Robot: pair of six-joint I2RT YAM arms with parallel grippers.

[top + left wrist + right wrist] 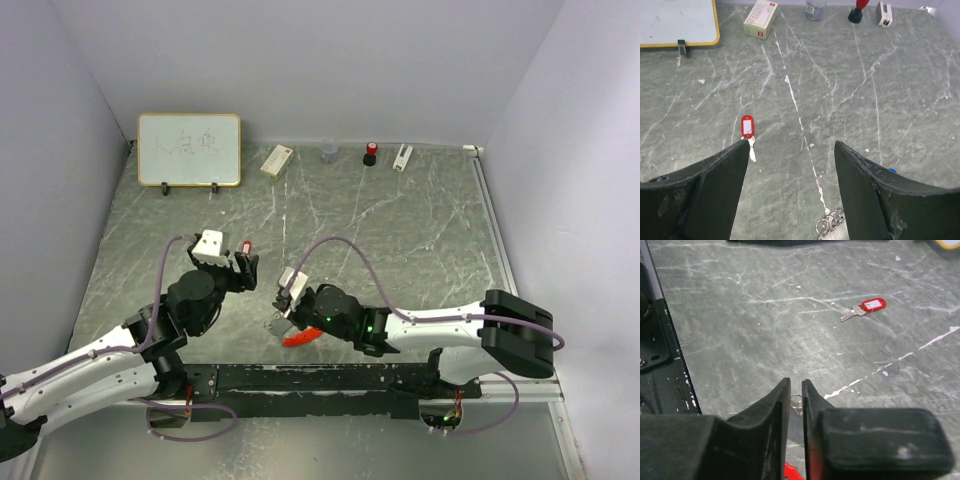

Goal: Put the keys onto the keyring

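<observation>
Right end effector [796,383] is opening near the keyring [301,338]; left end effector [791,146], spread apart, should next grasp the red key [747,127].

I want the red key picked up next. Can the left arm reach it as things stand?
Probably yes: the left gripper is open, and the red key lies uncovered on the table just ahead of it.

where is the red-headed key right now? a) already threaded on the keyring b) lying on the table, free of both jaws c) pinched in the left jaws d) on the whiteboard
b: the red-headed key lies flat on the table just ahead of the open left gripper, while the right gripper is slightly open near the keyring.
</observation>
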